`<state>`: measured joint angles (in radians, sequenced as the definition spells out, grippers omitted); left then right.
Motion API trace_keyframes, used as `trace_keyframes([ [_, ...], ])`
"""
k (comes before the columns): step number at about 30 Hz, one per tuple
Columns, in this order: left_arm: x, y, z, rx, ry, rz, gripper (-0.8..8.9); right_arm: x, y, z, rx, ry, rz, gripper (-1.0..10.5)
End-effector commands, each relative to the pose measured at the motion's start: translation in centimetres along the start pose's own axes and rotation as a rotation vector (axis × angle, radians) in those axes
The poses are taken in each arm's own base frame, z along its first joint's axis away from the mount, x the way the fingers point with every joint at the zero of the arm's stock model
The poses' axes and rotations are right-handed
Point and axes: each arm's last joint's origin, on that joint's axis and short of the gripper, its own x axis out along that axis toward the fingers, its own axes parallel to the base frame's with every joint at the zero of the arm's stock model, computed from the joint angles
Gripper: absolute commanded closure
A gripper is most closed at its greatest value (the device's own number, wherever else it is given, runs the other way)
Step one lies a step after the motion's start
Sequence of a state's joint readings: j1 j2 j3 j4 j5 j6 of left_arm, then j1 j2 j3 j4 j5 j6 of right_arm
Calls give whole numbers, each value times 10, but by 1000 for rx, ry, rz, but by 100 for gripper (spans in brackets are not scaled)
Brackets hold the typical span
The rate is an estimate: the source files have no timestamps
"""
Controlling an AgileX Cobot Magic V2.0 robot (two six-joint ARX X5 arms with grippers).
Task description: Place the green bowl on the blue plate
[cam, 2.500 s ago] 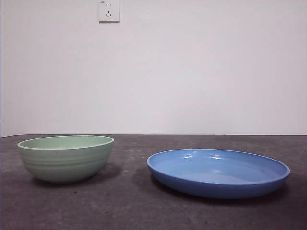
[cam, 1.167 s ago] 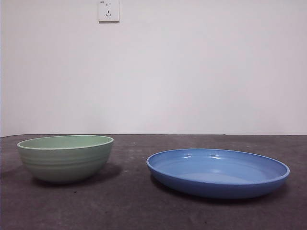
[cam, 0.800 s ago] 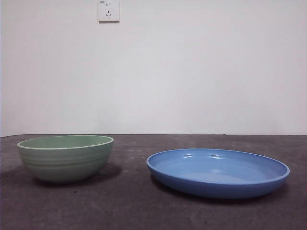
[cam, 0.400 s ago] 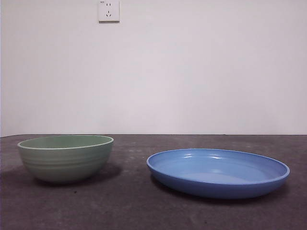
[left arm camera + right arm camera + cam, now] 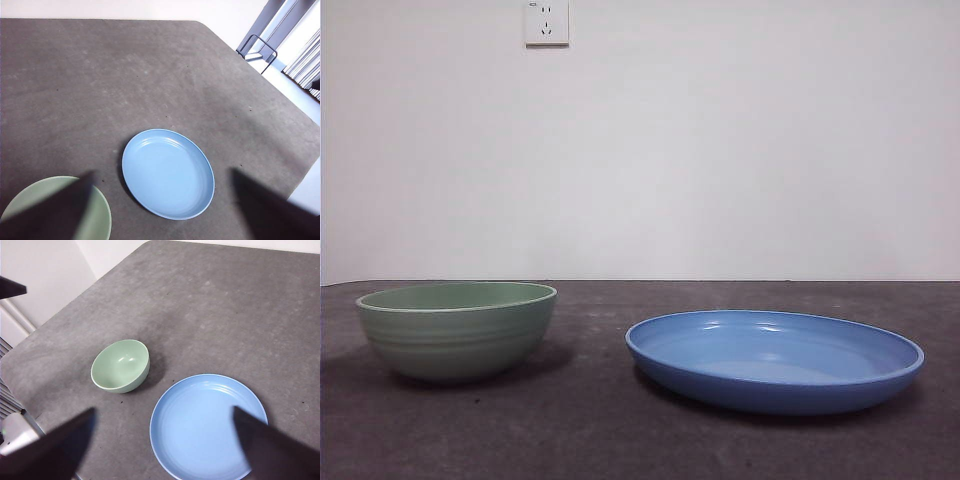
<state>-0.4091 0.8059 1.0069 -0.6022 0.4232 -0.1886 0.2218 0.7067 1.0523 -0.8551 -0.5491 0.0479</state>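
Observation:
The green bowl (image 5: 457,330) stands upright on the dark table at the left of the front view. The blue plate (image 5: 775,358) lies flat to its right, a gap apart, with nothing on it. No gripper shows in the front view. My left gripper (image 5: 161,175) is open and high above the table; its view shows the plate (image 5: 167,150) between the jaws and the bowl (image 5: 100,222) partly behind one jaw. My right gripper (image 5: 164,410) is open and high too, looking down on the bowl (image 5: 121,365) and the plate (image 5: 207,425).
A wall socket (image 5: 547,22) sits on the white wall behind the table. The table's rounded corner and edge show in the left wrist view (image 5: 210,35), with a metal frame (image 5: 257,47) beyond. The table edge also shows in the right wrist view (image 5: 60,320).

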Motion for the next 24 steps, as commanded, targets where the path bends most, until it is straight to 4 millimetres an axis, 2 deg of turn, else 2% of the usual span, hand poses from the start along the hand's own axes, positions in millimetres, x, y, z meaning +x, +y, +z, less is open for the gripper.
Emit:
trace_keyframes([
  [1,-1,-3,6,32,-19,-14,144,-2,2,5,-16,-19,3,344],
  [9,-1,-3,5,30,-18,-12,158,-3,2,5,-17,-19,5,339],
  [12,1,2,3,9,14,46,161,-3,2,5,-17,-19,5,339],
  [18,18,27,-9,-103,189,214,161,-3,2,5,-6,-20,6,339],
  [24,51,63,-19,-207,372,294,161,-3,2,5,6,-19,6,339],
])
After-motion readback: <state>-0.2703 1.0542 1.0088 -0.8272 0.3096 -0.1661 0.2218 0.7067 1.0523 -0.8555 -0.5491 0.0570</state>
